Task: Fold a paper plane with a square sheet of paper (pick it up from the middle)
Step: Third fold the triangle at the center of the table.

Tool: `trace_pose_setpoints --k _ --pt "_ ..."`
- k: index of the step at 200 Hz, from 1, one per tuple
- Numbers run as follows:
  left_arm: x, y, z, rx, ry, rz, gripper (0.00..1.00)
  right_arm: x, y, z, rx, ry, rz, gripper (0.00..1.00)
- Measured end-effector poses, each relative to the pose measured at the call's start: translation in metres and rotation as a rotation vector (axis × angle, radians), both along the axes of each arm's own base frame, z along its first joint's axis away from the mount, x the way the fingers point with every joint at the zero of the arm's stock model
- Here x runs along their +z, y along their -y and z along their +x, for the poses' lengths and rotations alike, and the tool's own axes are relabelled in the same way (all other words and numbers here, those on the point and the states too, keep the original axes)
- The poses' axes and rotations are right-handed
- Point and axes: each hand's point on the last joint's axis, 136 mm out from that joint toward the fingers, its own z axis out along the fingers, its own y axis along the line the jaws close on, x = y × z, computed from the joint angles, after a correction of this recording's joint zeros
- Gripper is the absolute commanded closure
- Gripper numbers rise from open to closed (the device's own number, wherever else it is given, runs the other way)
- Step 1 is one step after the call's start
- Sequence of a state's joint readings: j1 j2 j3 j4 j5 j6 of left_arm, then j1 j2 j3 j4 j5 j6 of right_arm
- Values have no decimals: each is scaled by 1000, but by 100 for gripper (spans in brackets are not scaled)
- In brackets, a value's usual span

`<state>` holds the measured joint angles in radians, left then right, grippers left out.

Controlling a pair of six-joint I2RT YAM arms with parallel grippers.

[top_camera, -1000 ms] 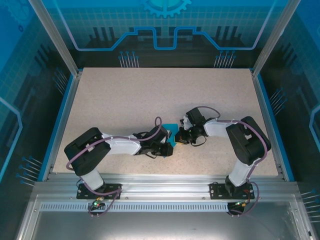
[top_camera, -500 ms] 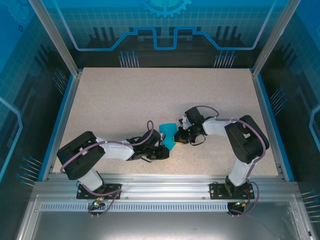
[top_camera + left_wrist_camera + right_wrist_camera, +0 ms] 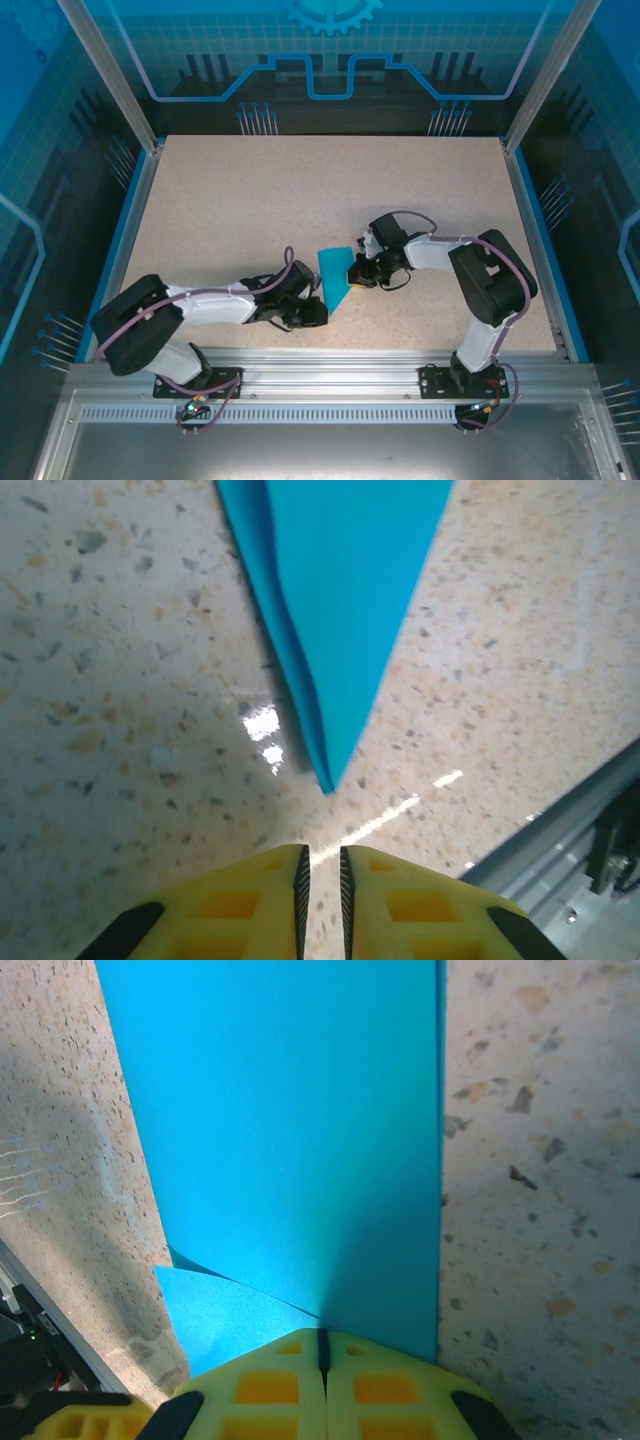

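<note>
The right claw [image 3: 322, 1338] pinches the paper plane [image 3: 290, 1140] at its edge. The left claw [image 3: 321, 855], slightly open and empty, sits just short of the plane's tip.

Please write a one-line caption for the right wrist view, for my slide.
Right gripper shut on a folded teal-blue paper plane above a speckled beige table.
</note>
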<state>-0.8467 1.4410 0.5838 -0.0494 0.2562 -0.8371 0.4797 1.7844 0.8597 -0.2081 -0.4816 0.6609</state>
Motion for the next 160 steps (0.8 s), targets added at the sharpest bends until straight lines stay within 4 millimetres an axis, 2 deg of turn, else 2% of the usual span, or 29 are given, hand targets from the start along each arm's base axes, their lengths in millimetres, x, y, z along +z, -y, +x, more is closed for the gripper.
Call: trace_pose_setpoints --k 20,47,63,76,96,136,160 --pt "18 4 8 2 35 -32 78 0 0 0 0 0 0 95" --pt "42 18 29 5 98 -76 79 0 0 0 0 0 0 95" --pt "46 27 40 2 121 -91 79 0 0 0 0 0 0 95" --pt "42 31 46 -2 126 -88 80 0 0 0 0 0 0 95" --pt "23 32 50 -1 105 -57 82 0 0 0 0 0 0 94" --pt "-18 23 41 3 33 14 84 2 -1 0 3 8 -1 93" --pt "-20 23 42 6 46 -8 85 6 2 -1 4 20 -23 92"
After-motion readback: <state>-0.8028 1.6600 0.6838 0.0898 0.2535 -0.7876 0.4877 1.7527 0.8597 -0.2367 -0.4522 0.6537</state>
